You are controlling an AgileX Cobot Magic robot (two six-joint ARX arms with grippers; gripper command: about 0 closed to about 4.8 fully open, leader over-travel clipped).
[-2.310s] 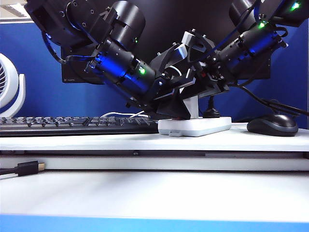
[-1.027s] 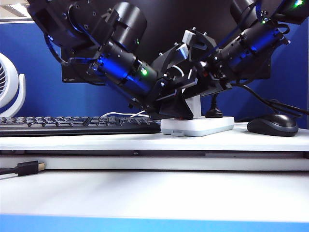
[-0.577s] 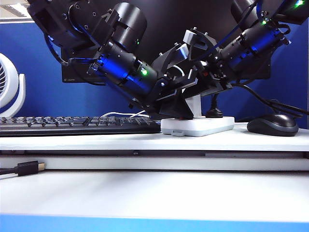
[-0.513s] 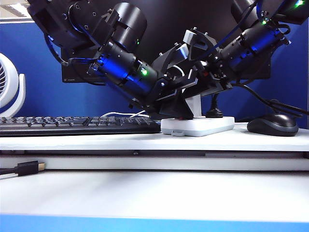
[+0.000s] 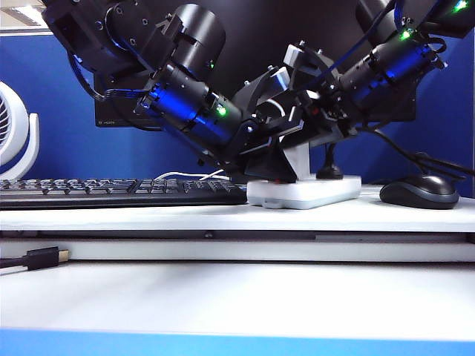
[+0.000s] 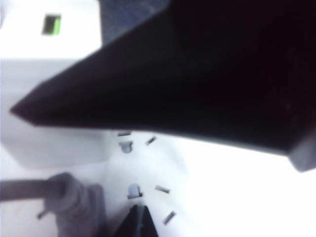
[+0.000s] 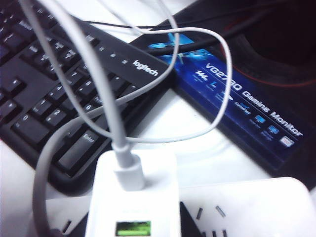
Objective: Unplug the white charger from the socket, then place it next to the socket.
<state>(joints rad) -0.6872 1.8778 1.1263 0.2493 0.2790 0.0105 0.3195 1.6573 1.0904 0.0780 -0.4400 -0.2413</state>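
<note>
- Exterior view: both arms met over the socket (image 5: 304, 193), which lay flat on the white desk (image 5: 148, 216), about centre frame.
- White charger (image 5: 299, 159) stood upright on the socket top, slightly tilted, under the two wrists; whether its prongs were seated could not be told.
- Left gripper (image 5: 276, 169) came down from 10 o'clock, tip at the socket's left end, touching or just above it; could not tell its opening, wrist view mostly blocked by a dark blurred finger (image 6: 197, 74).
- Left wrist view showed the socket face (image 6: 163, 187) with slot holes, a grey plug (image 6: 74, 202) and the charger's white block (image 6: 54, 64) just beside.
- Right gripper (image 5: 310, 137) came in from 2 o'clock at the charger's upper part; fingertips visible on both sides of the charger in its wrist view, grip could not be told.
- Right wrist view: charger (image 7: 132, 197) with its white cable (image 7: 111, 113) looping over the keyboard (image 7: 59, 98); monitor base (image 7: 237, 103) behind.
- Black plug (image 5: 328, 172) at the socket's right end; mouse (image 5: 419, 193) at 3 o'clock, keyboard (image 5: 111, 189) at 9 o'clock, fan (image 5: 15, 141) far left.
</note>
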